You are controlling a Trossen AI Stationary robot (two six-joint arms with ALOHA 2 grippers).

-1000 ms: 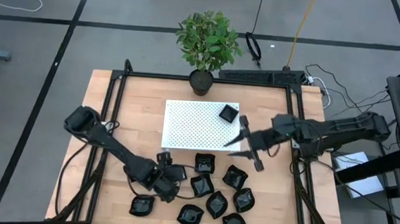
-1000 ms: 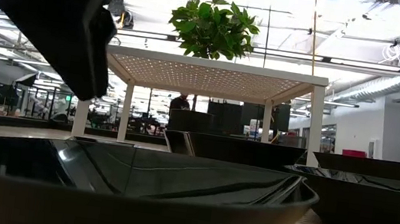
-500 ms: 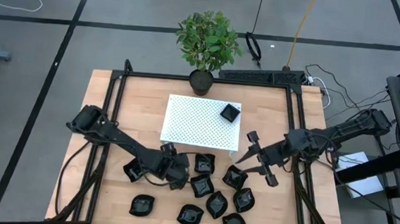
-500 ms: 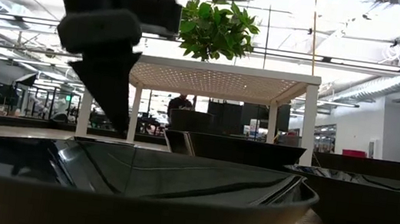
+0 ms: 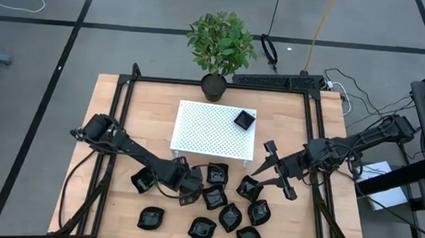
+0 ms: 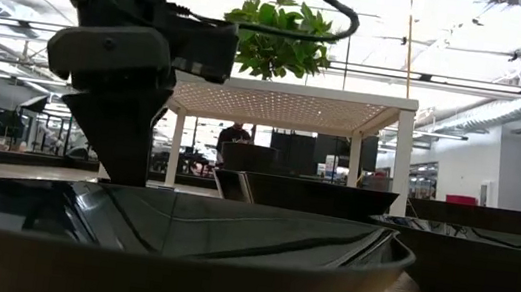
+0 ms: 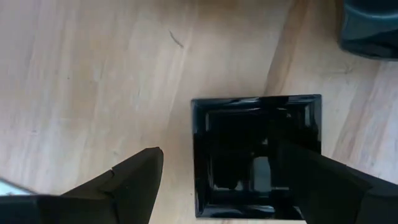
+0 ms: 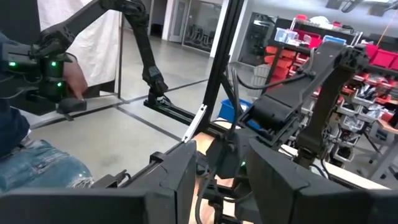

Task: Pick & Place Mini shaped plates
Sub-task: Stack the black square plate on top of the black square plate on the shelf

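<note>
Fingers of the left gripper (image 7: 217,177) stand spread over a square plate (image 7: 258,155) lying flat on the bare table (image 7: 81,81), one finger over the wood beside it, the other over its far rim, nothing grasped. If they come down like this, one tip could land on the glossy rim and tip or skid the plate, so centring looks needed.

From above, the left gripper (image 5: 187,185) sits at the left end of the cluster of plates (image 5: 230,214), with another plate (image 5: 143,180) just beside the arm; a wide sweep could knock neighbours. The platform (image 5: 212,130) lies just beyond, carrying one plate (image 5: 243,120) at its far right corner, most of its surface free.

The right gripper (image 5: 273,170) hovers by the platform's near right corner, open and empty, high above other plates.
</note>
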